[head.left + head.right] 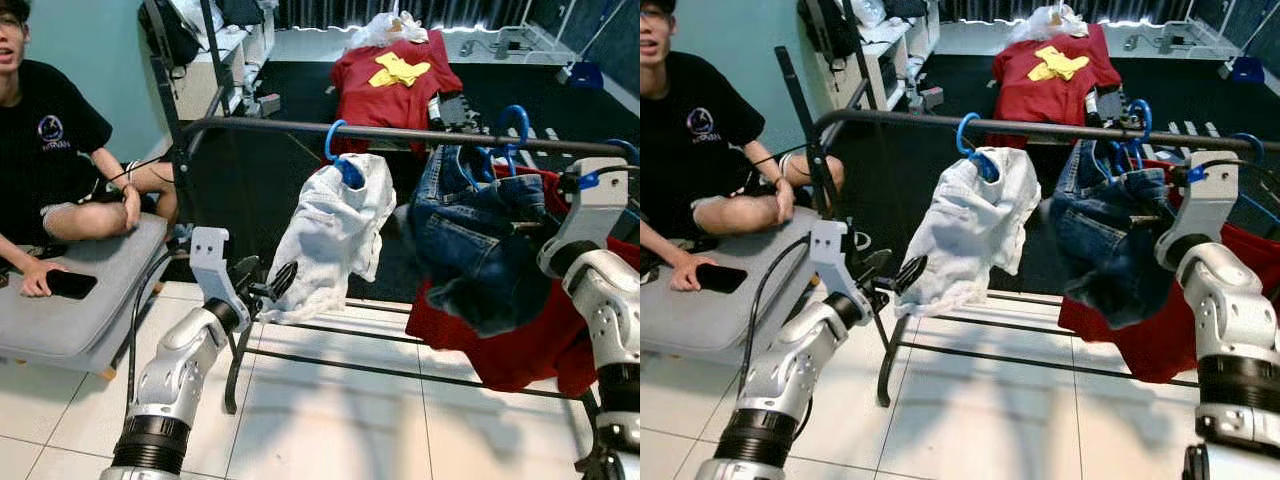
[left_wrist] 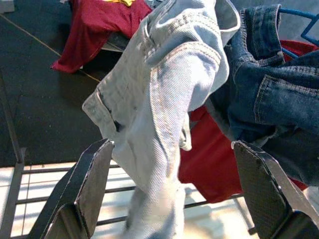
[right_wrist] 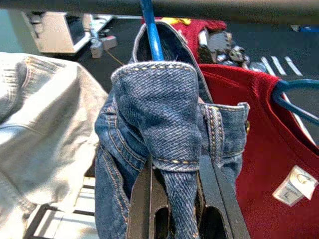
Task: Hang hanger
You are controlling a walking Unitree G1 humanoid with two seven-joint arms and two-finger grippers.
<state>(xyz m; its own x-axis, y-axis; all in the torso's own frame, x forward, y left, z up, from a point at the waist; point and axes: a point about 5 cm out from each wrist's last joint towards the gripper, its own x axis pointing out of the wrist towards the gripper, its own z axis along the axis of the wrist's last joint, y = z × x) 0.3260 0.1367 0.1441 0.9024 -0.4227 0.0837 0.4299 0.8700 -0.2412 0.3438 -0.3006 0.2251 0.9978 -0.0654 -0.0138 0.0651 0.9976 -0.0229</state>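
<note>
The right gripper [image 3: 182,209] pinches the heavy, floppy blue jeans [image 1: 478,235]; the stiff blue hanger [image 1: 510,125] offers firmer hold.

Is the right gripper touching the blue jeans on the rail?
Touching. In the right wrist view the right gripper has a fold of the blue jeans pinched between its two black fingers, with denim pressed against both.

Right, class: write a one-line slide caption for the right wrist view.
Right pincer shut on the blue jeans hanging by a blue hanger from the rail, between a pale denim garment and a red shirt.
</note>
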